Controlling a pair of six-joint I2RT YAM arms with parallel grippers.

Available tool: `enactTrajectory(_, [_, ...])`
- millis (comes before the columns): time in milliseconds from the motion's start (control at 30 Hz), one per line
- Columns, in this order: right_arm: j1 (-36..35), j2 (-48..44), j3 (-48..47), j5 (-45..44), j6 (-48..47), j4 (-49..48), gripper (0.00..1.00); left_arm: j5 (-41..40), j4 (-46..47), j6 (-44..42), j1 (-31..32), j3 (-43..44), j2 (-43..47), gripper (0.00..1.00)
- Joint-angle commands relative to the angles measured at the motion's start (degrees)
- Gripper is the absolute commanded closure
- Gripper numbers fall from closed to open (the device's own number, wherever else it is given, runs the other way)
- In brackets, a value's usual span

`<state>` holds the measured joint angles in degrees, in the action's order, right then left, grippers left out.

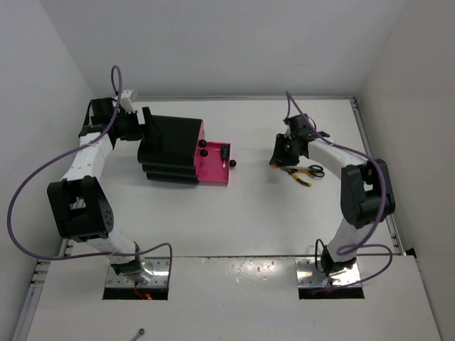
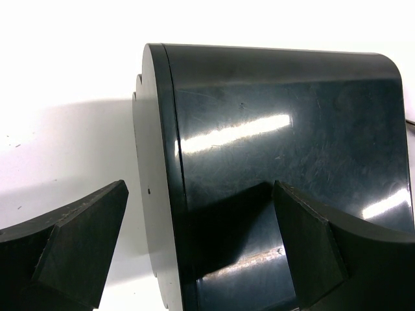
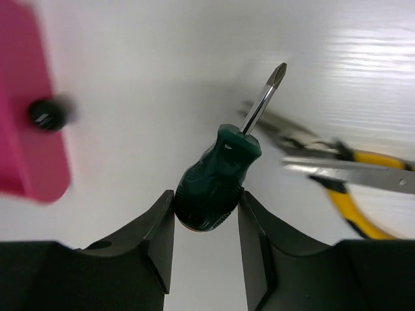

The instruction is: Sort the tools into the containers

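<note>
The black cabinet (image 1: 169, 148) stands at the back left, with its lowest magenta drawer (image 1: 213, 169) pulled out to the right. A small dark tool (image 1: 225, 153) lies in that drawer. My left gripper (image 1: 139, 131) is open at the cabinet's left end, its jaws astride the black casing (image 2: 279, 129). My right gripper (image 1: 279, 155) hangs above the table, right of the drawer. It is shut on the green-handled screwdriver (image 3: 219, 173), tip pointing away. The yellow-handled pliers (image 1: 301, 175) and black-handled scissors (image 1: 315, 170) lie crossed on the table just right of that gripper. They also show, blurred, in the right wrist view (image 3: 363, 194).
Round black knobs (image 1: 202, 144) mark the two shut drawers above the open one. The open drawer's front and knob (image 3: 47, 111) show at the left of the right wrist view. White walls close in the table on three sides.
</note>
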<state>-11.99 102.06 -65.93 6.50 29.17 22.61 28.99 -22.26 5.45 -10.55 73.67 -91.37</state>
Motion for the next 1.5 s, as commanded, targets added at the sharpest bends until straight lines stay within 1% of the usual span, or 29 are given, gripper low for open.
enactTrajectory(0, [-3.39,-5.46,1.07,7.55,-9.55,-5.03,1.0,-4.47,-4.19,-2.11,0.7,-2.3,-0.82,0.0])
enactTrajectory(33, [-4.0,-5.47,1.76,9.39,-13.31,-5.55,1.0,-4.47,-4.19,-2.11,0.7,-2.3,-0.82,0.0])
enactTrajectory(67, [-5.05,-5.47,1.77,13.76,-15.52,-5.56,1.0,-4.47,-4.19,-2.11,0.7,-2.3,-0.82,0.0])
enactTrajectory(133, [-5.85,-6.0,1.77,18.87,-19.3,-5.56,1.0,-4.47,-4.19,-2.11,0.7,-2.3,-0.82,0.0])
enactTrajectory(167, [-6.64,-6.0,1.08,23.51,-22.98,-5.56,1.0,-4.47,-4.19,-2.11,0.7,-2.3,-0.3,0.0])
enactTrajectory(200, [-7.17,-5.21,0.46,25.47,-24.76,-4.34,1.0,-4.47,-4.19,-2.11,0.7,-2.3,-0.3,0.0])
enactTrajectory(233, [-7.17,-4.6,-1.29,29.23,-26.34,-3.63,1.0,-4.47,-4.19,-2.11,0.7,-2.3,-0.3,0.0])
enactTrajectory(267, [-8.04,-2.76,-2.52,30.49,-28.79,-2.84,1.0,-4.47,-4.19,-2.11,0.7,-2.3,-0.3,0.0])
enactTrajectory(333, [-8.93,-0.47,-6.39,33.12,-30.48,-0.47,1.0,-4.47,-4.19,-2.11,0.7,-2.3,-0.3,0.0])
enactTrajectory(500, [-11.56,5.33,-13.06,36.04,-29.34,-1.77,1.0,-4.47,-4.19,-2.11,0.7,-2.3,-0.3,0.0])
enactTrajectory(600, [-13.05,7.79,-16.14,36.04,-25.67,-3.36,1.0,-4.47,-4.19,-2.11,1.22,-2.3,-0.82,0.0])
enactTrajectory(700, [-14.55,11.75,-18.52,35.77,-21.63,-4.94,1.0,-4.47,-4.19,-2.11,1.23,-2.3,-0.82,0.0])
enactTrajectory(900, [-18.41,16.4,-21.78,33.58,-19.77,-6.26,1.0,-4.47,-4.19,-2.64,1.23,-2.3,-0.82,0.0])
enactTrajectory(967, [-18.42,17.81,-23.18,33.05,-18.89,-6.26,0.98,-4.47,-4.19,-2.64,1.23,-2.3,-1.35,0.0])
enactTrajectory(1067, [-18.42,19.23,-23.19,31.12,-17.48,-7.66,0.92,-4.47,-4.19,-2.64,1.23,-2.3,-1.35,0.0])
enactTrajectory(1100, [-18.42,19.23,-23.19,31.11,-17.48,-7.67,0.87,-4.47,-4.19,-2.64,1.23,-2.3,-1.35,0.0])
enactTrajectory(1167, [-18.42,19.76,-23.8,30.41,-16.95,-8.2,0.81,-4.47,-4.19,-2.64,1.23,-2.3,-1.35,0.0])
enactTrajectory(1200, [-18.42,19.76,-23.8,29.72,-16.95,-8.2,0.76,-4.47,-4.19,-2.64,1.23,-2.3,-1.35,0.0])
enactTrajectory(1233, [-18.94,19.76,-24.5,29.1,-16.95,-8.2,0.66,-3.95,-4.19,-2.64,1.23,-2.3,-1.35,0.0])
enactTrajectory(1300, [-18.95,19.76,-25.2,26.64,-16.34,-7.67,0.56,-3.94,-4.19,-2.64,1.23,-2.3,-1.35,0.0])
enactTrajectory(1367, [-18.95,19.76,-25.91,26.63,-16.34,-7.67,0.52,-3.94,-4.19,-2.64,1.23,-2.3,-1.35,0.0])
enactTrajectory(1400, [-18.95,19.76,-26.61,26.11,-16.34,-7.06,0.52,-3.94,-4.19,-2.64,1.23,-2.3,-1.35,0.0])
enactTrajectory(1433, [-18.95,19.76,-27.4,26.11,-16.34,-7.05,0.43,-3.94,-4.19,-2.64,1.23,-2.3,-1.35,0.0])
enactTrajectory(1467, [-18.25,18.97,-27.41,26.1,-15.81,-6.53,0.37,-3.94,-4.19,-2.64,1.23,-2.3,-1.35,0.0])
